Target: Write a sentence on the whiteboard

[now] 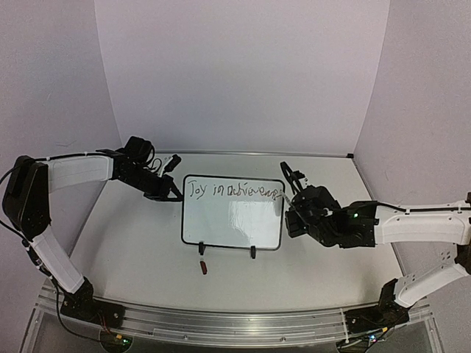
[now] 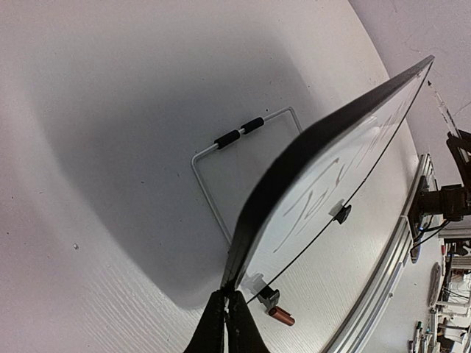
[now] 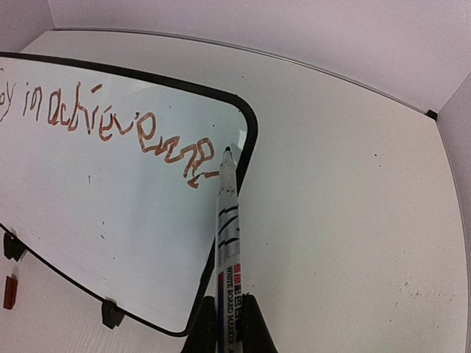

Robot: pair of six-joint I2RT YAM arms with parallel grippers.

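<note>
White and glossy inside a thin black frame, the whiteboard (image 1: 232, 220) is stood near the middle of the table (image 1: 140, 250), between the 2 arms and leaned slightly back. It is carried on 2 black clip feet (image 1: 202, 250) along its lower edge, and a white wire stand (image 2: 210, 158) with 2 black sleeves is seen behind it in the left wrist view.

The left gripper (image 2: 226, 301) is placed at the board's upper left corner. Its fingers are pressed together on the frame edge there, with no gap seen between them beyond the board's thickness.

The right gripper (image 3: 229, 305) is set at the board's right side. A marker (image 3: 227, 220) is clamped between its 2 fingers, which are closed tight around the barrel. The marker is pointed up and away from the wrist, and its tip is held at the board's surface just inside the right frame edge, beside the last stroke.

A line of reddish-brown writing (image 3: 110, 121) is spread across the top of the board. "Joy in achieve" can be read; the final letters are too scrawled to make out.

A small reddish-brown cap (image 1: 204, 268) is lain on the table just in front of the left clip foot, apart from both grippers.
</note>
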